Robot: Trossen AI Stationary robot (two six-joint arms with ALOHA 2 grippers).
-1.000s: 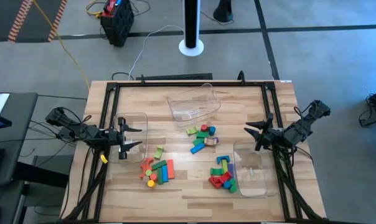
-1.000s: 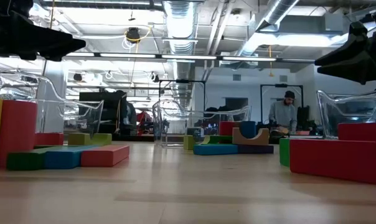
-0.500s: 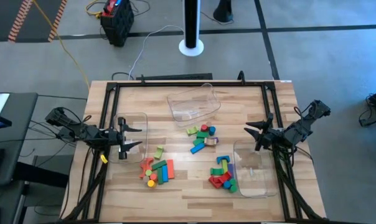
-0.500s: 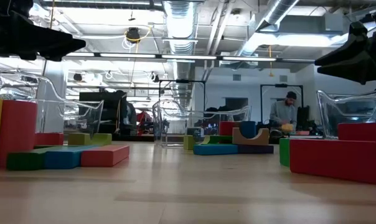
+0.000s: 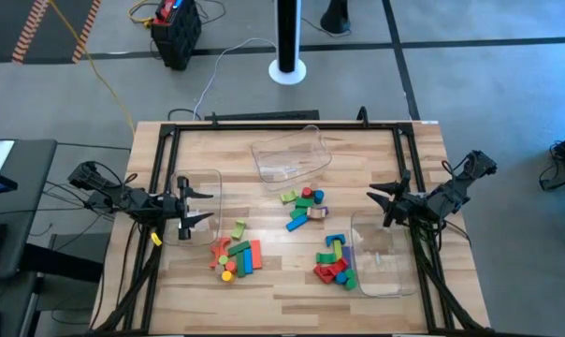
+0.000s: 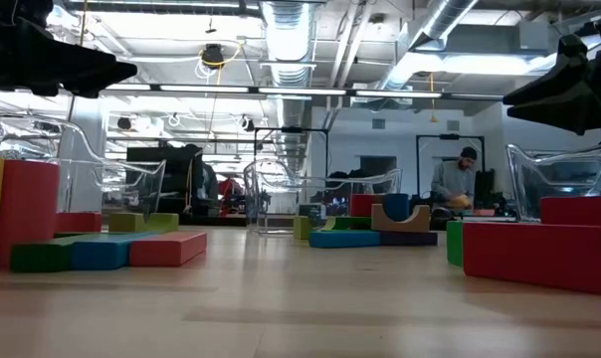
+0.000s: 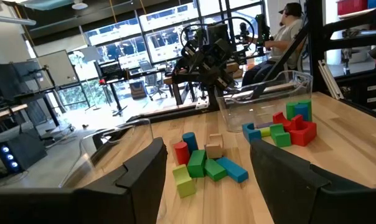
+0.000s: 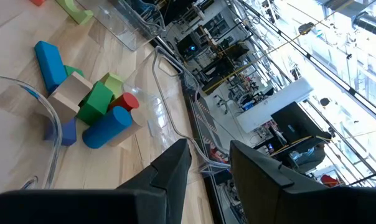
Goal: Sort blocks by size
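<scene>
Well, nothing on the table stirs between a second ago and now, and both arms hang exactly where they were. The left gripper (image 5: 196,208) hovers over the left bin (image 5: 210,178), fingers spread wide with nothing between them; its wrist view shows clear air between the two dark fingers (image 7: 144,171). The right gripper (image 5: 381,206) is poised above the table just off the right bin (image 5: 381,281), jaws parted more narrowly and also empty.

Every block lies loose on the wood. Ahead of the left gripper and slightly toward the near edge sits the left pile (image 5: 238,256). Between the two grippers lies the middle pile (image 5: 303,206). Below and in front of the right gripper, touching its bin's wall, sits the right pile (image 5: 336,266). The far bin (image 5: 287,154) looks empty too.

Only a person (image 6: 458,184) in the room behind shifts a little. So the sorting looks barely begun, I'd say: no block gripped, none binned, and the arms seem to be waiting.
</scene>
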